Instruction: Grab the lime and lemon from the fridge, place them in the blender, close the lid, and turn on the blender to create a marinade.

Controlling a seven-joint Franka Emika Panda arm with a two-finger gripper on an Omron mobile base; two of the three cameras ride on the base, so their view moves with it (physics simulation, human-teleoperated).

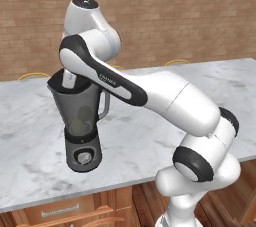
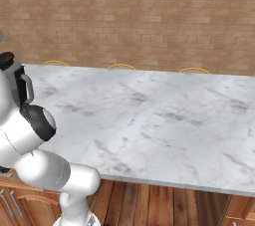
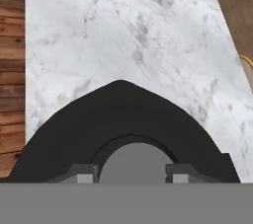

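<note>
Both of our fingertips [image 3: 84,173] stand apart at the bottom of the hand view, one on each side of the small grey centre cap [image 3: 132,161] of the lid [image 3: 123,119]. We cannot tell from that view whether they press on the cap or only flank it. The gripper [image 3: 132,174] points straight down at the black lid, which lies across the mouth of the blender [image 1: 80,121].

From the left base view, the blender stands on the marble counter [image 1: 150,136], near its front edge, with its handle turned toward the arm. Through the smoky jug we make out pale rounded shapes low inside, too dim to name as the lemon or the lime. Our wrist hangs directly over the jug's top. A brick wall [image 2: 149,16] runs behind the counter.
</note>
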